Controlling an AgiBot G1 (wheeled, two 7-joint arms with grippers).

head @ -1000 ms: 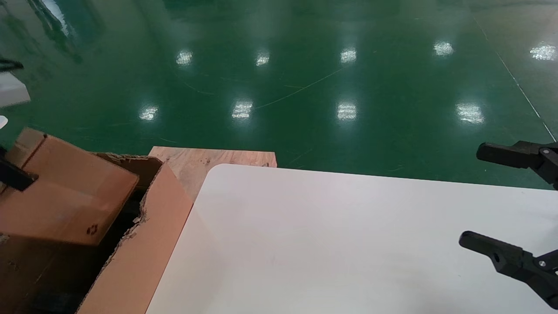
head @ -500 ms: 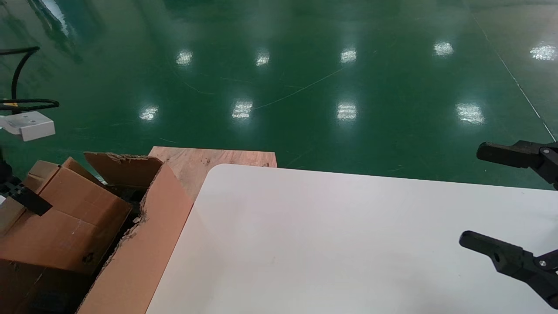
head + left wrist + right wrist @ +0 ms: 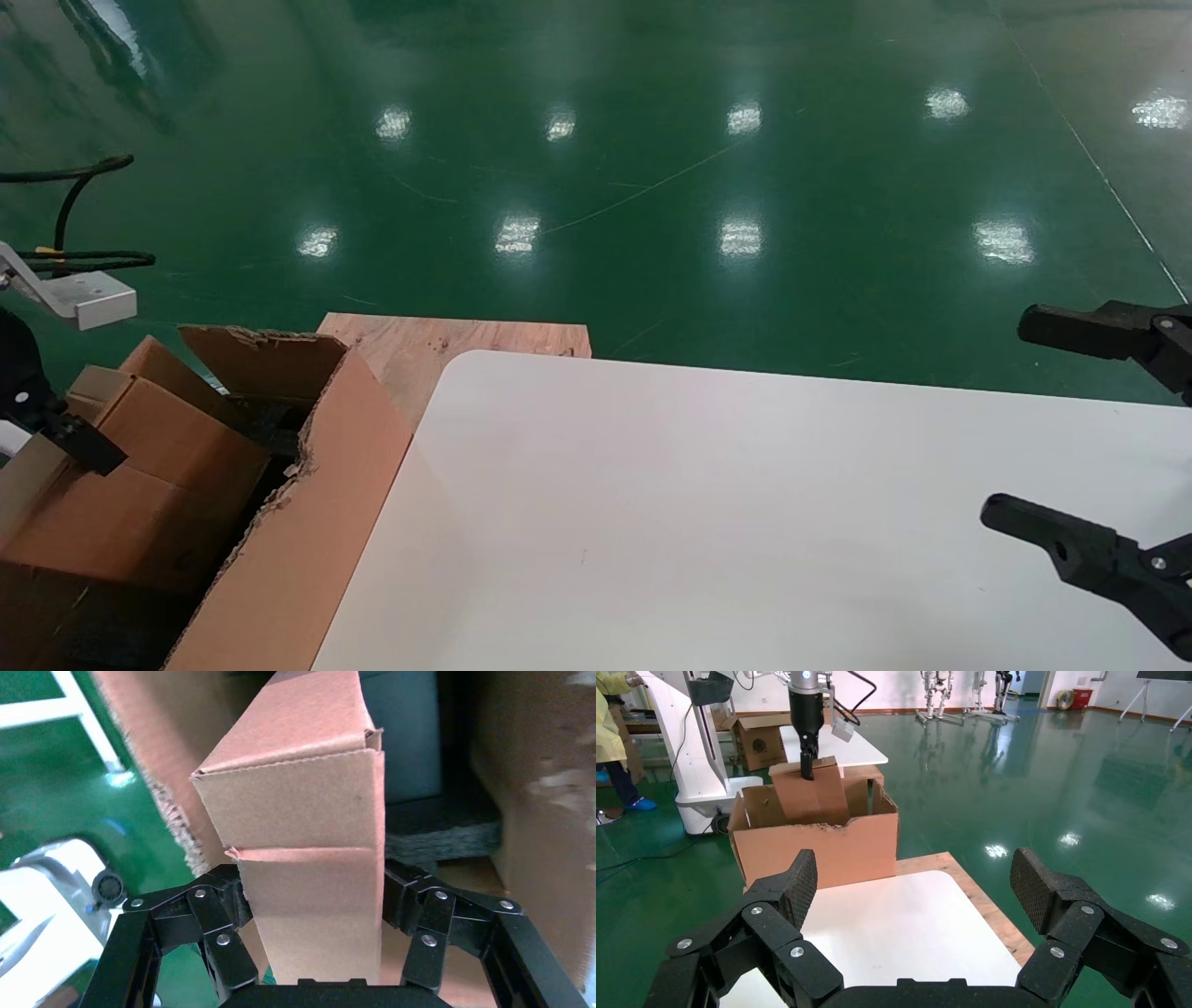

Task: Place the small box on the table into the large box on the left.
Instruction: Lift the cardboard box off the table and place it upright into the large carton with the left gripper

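From the head camera, my left gripper (image 3: 79, 438) holds the small box (image 3: 140, 485) tilted inside the large box (image 3: 289, 522), off the table's (image 3: 698, 522) left edge; my right gripper (image 3: 1062, 429) hangs spread over its right edge. At my left wrist, fingers (image 3: 225, 896) pinch the carton's sides. My right wrist camera shows wide-open jaws.

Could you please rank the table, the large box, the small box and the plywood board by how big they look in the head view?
1. The table, by far the largest.
2. The large box, though cut off by the frame edge.
3. The small box, held in the left gripper.
4. The plywood board, mostly hidden, so its real size is unsure.
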